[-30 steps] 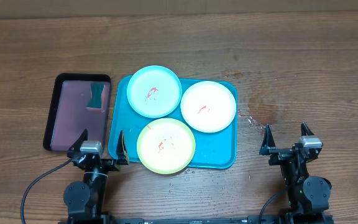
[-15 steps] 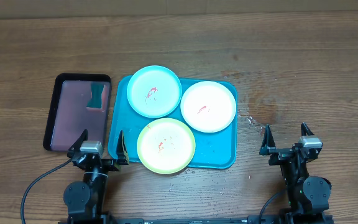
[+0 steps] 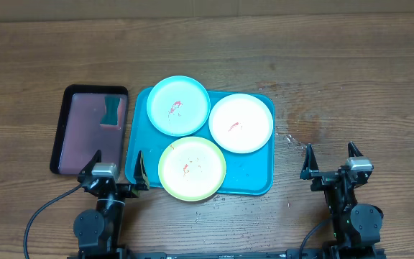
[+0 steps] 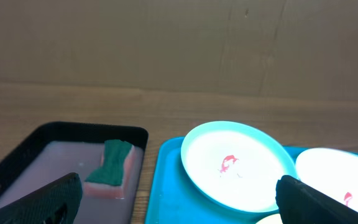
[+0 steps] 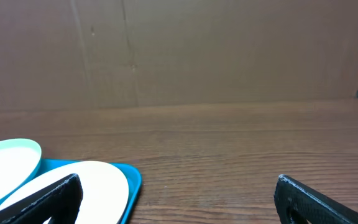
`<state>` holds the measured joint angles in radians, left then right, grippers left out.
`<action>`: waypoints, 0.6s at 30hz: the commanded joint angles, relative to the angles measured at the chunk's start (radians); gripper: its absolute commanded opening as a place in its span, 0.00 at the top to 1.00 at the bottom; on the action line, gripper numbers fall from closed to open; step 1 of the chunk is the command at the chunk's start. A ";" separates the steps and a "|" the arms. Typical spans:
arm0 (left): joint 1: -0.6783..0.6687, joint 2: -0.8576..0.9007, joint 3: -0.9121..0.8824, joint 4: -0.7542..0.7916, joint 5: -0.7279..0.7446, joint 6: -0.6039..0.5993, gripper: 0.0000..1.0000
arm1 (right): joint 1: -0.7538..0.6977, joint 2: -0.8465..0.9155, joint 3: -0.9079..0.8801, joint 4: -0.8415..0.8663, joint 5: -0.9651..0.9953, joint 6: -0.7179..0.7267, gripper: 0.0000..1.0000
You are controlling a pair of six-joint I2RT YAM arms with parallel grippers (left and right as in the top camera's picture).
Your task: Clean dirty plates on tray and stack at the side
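The teal tray (image 3: pixel 250 180) lies mid-table and holds three smeared plates: a light blue plate (image 3: pixel 177 106) at the back left, a white plate (image 3: pixel 241 122) at the back right, a yellow-green plate (image 3: pixel 192 169) at the front. My left gripper (image 3: pixel 116 167) is open and empty at the tray's front left edge. My right gripper (image 3: pixel 330 161) is open and empty over bare wood to the right of the tray. The left wrist view shows the light blue plate (image 4: pixel 238 165) and the tray (image 4: pixel 166 186). The right wrist view shows the white plate (image 5: pixel 95 180).
A black-rimmed tray with a pinkish inside (image 3: pixel 85 133) lies left of the teal tray and holds a green-topped sponge (image 3: pixel 111 111), which also shows in the left wrist view (image 4: pixel 112 168). Small crumbs or droplets (image 3: pixel 290 138) speckle the wood right of the teal tray.
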<state>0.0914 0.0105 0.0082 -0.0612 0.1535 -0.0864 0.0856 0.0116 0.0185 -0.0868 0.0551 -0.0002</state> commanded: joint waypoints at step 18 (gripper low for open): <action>0.003 0.210 0.381 -0.385 -0.007 -0.160 0.00 | -0.005 0.280 0.370 -0.369 -0.163 0.187 0.00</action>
<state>0.0914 0.1329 0.2806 -0.4065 0.1528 -0.2375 0.0856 0.1951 0.2630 -0.4160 -0.0799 0.1715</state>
